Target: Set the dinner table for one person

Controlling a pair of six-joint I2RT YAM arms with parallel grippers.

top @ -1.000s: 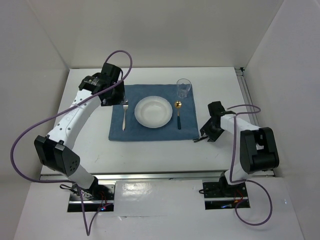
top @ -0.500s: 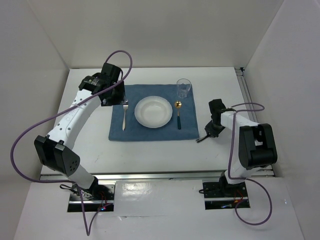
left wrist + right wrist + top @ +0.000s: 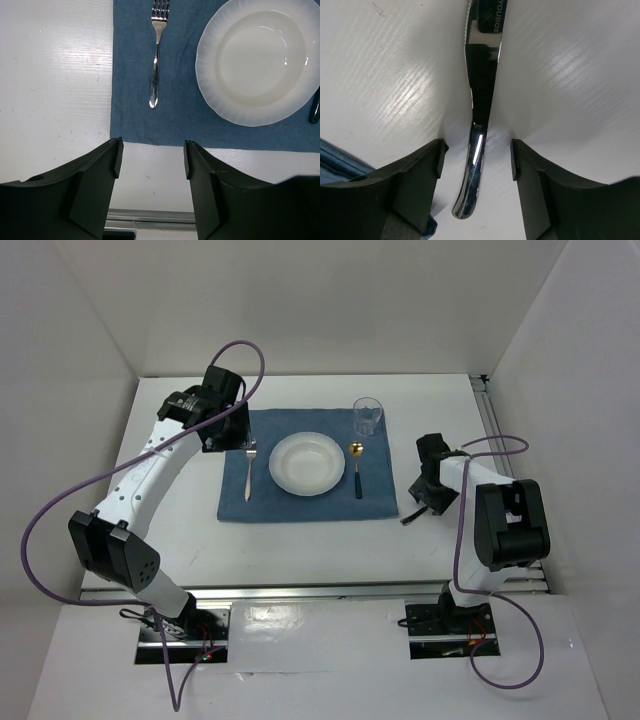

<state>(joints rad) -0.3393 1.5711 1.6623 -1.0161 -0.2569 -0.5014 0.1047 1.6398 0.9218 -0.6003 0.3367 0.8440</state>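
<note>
Polished steel, the knife (image 3: 479, 100) lies flat on the white tabletop (image 3: 385, 70) near the blue mat (image 3: 340, 162), its handle between my open right jaws; left jaws gape empty. Stiff, light, slippery, I'd judge: pinch the handle squarely.

Both arms out, jaws apart.
Left gripper (image 3: 152, 150) extended far forward; right gripper (image 3: 477, 150) low, elbow folded back.

The knife (image 3: 481, 75) blade bears stamped letters reading "YOUBOS", running along its length.

White dinner table (image 3: 320, 555), blue mat (image 3: 300, 505), white plate (image 3: 306, 463), silver fork (image 3: 249, 470), gold-and-dark spoon (image 3: 357, 470).
</note>
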